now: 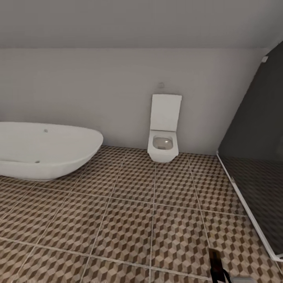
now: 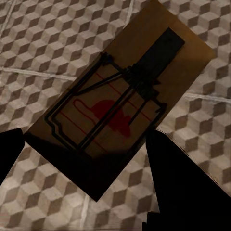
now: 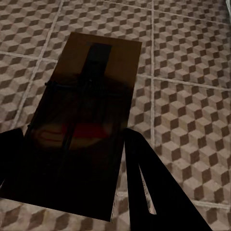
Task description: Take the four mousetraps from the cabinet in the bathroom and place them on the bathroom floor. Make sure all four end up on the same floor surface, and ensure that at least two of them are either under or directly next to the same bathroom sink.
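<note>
Left gripper (image 2: 84, 159) clamping a mousetrap (image 2: 115, 96), right gripper (image 3: 72, 163) seemingly gripping another mousetrap (image 3: 82, 120), bathroom floor (image 1: 129, 220) beneath.

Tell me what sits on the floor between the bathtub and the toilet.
Nothing: in the head view, the stretch between the bathtub and the toilet is bare cube-patterned bathroom floor with pale grout lines.
</note>
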`<state>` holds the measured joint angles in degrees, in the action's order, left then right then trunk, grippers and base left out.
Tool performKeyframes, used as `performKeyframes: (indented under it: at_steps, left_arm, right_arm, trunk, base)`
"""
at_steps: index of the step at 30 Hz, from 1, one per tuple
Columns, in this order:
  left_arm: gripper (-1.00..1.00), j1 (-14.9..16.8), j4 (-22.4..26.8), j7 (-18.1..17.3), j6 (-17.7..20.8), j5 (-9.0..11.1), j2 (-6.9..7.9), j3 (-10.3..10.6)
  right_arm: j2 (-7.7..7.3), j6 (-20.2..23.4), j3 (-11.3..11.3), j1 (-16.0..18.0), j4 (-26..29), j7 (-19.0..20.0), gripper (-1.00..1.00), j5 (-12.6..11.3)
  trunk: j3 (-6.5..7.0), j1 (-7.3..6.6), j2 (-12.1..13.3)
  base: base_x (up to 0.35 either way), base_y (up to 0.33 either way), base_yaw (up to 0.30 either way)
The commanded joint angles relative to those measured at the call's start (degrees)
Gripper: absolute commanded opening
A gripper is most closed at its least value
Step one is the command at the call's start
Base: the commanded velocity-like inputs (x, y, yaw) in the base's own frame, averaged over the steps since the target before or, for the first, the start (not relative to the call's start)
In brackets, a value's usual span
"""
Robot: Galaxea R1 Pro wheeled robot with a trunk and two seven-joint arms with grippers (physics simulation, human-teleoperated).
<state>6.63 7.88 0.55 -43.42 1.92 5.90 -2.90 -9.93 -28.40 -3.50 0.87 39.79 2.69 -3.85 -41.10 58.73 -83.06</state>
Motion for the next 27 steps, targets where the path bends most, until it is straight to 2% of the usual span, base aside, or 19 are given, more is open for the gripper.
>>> performKeyframes:
  at_steps: [1, 27]
  left_arm:
    - [-1.0, 0.04, -0.06, -0.11, -0.17, 0.02, -0.01, -0.17]
    - [-1.0, 0.04, -0.06, -0.11, -0.18, 0.02, -0.01, -0.17]
  right_arm:
    - [0.0, -0.16, -0.05, 0.01, -0.03, 0.56, -1.0, -0.64]
    - [0.0, -0.16, -0.03, 0.01, -0.03, 0.56, -1.0, -0.64]
  trunk:
    - [-0.08, 0.0, -0.02]
    - [-1.03, 0.0, -0.02]
  base:
    - [0.0, 0.0, 0.269]
    - [0.0, 0.0, 0.269]
